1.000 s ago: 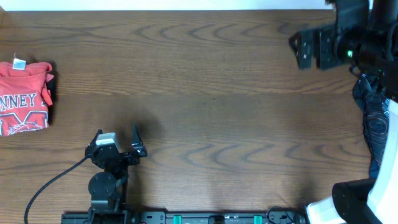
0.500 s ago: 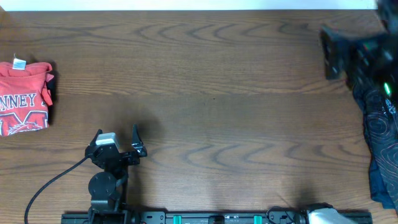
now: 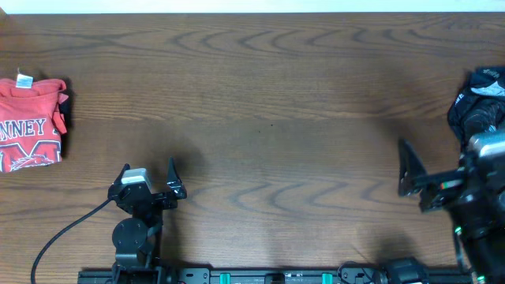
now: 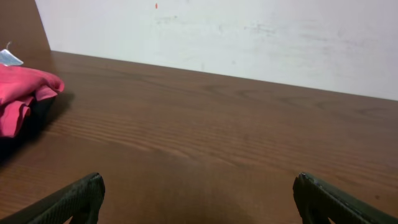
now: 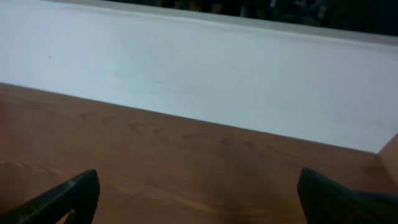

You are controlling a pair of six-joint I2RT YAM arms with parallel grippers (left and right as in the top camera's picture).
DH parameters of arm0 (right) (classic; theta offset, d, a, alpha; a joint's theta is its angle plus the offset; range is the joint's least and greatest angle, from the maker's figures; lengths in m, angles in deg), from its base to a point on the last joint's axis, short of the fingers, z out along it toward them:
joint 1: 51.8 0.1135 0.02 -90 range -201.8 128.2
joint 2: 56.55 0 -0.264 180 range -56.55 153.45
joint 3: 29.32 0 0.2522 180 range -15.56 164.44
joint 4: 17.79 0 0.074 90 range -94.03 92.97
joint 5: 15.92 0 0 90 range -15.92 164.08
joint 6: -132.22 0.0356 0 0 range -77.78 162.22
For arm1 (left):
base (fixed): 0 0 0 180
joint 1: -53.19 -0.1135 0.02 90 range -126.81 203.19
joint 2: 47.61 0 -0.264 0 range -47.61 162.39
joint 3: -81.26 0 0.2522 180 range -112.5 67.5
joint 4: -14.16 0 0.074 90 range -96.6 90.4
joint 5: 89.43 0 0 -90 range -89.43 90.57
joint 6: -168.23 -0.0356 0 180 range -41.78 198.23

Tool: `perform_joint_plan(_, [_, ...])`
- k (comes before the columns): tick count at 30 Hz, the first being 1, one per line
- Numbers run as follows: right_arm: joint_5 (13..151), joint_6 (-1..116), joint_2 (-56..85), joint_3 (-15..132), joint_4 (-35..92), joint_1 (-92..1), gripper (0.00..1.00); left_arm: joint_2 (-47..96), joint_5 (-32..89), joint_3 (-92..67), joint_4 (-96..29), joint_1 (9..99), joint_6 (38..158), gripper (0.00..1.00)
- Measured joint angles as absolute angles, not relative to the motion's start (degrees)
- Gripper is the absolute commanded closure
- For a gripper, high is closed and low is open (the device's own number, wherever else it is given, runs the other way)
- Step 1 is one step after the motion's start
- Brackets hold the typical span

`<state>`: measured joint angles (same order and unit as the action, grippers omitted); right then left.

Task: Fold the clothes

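Coral-red cotton, the T-shirt (image 3: pixel 31 118) sits folded into a neat block, lettering up, at the opposite end of the table (image 3: pixel 268 95) from the dark bundle (image 3: pixel 476 99). I judge that piece done and the bundle next.

The coming move turns on that bundle. It lies crumpled at the table's right edge and the overhead view cuts part of it off, so I cannot tell which way its long axis runs.

My right gripper (image 5: pixel 199 202) hangs just on the near side of the bundle, toward the base. Its fingers are spread wide over bare wood and aimed past the cloth at the back wall. My left gripper (image 3: pixel 147 172) stands well apart from the bundle, closer to the shirt, also spread and empty.

The right arm is plainly nearer. I would need to swing it rightward and away from me to reach the cloth.
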<state>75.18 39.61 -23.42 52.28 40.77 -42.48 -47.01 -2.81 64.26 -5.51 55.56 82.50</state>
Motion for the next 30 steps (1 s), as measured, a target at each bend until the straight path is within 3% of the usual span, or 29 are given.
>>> perform_joint_plan(15, [75.8, 51.8, -47.8, 13.3, 16.0, -42.5, 0.01, -47.0, -2.8, 64.3, -5.5, 55.6, 82.5, 0.02])
perform_joint_plan(30, [77.5, 53.6, -55.7, -1.1, 14.1, -42.6, 0.01, -47.0, -2.8, 64.3, -5.5, 55.6, 82.5, 0.02])
